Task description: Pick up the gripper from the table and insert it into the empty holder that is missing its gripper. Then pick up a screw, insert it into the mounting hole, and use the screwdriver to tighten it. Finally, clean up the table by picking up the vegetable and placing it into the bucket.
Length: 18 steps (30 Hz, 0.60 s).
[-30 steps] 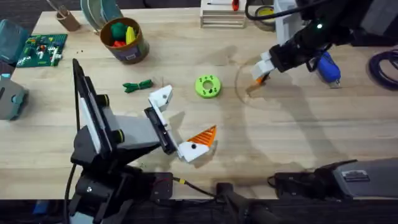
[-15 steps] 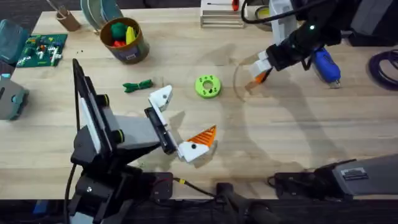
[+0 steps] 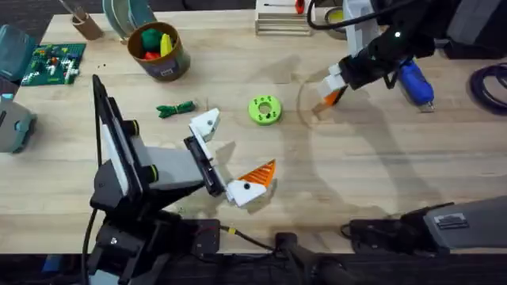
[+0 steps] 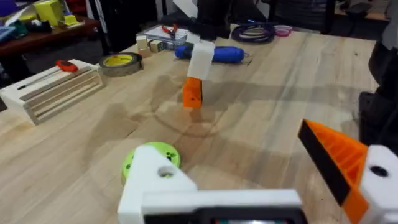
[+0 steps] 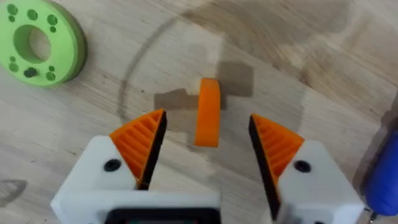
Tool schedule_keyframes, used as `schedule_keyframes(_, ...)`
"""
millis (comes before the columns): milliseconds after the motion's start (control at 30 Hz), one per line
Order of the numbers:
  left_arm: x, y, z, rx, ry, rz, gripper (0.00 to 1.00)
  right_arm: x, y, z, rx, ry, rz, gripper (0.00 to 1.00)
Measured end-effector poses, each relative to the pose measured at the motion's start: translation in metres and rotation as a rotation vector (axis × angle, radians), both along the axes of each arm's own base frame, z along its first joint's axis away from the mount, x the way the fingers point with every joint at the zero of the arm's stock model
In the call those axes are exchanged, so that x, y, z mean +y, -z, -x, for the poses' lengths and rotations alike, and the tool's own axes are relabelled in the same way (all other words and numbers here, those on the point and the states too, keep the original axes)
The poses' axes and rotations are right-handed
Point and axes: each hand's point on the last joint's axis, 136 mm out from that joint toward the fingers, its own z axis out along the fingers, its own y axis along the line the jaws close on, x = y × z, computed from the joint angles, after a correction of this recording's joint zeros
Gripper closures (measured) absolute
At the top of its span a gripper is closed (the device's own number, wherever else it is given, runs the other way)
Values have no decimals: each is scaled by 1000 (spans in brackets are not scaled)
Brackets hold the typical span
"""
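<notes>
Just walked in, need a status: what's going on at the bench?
The right tool hangs open over the loose orange gripper pad on the table, fingers either side, not yet gripping. The left tool rests low, one white finger block bare of its pad. The blue screwdriver and green vegetable lie untouched.

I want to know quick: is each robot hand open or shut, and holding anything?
Left hand: open, holding nothing; one finger lacks its orange pad.
Right hand: open, straddling the loose orange gripper, not yet squeezing it.
</notes>
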Motion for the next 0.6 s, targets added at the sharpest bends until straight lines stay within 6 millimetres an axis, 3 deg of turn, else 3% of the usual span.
schedule_keyframes(400,0,0,0,0,0,0,7,1,5,-5,-5,-4,0,145)
schedule_keyframes(600,0,0,0,0,0,0,7,1,6,-4,2,-7,2,225)
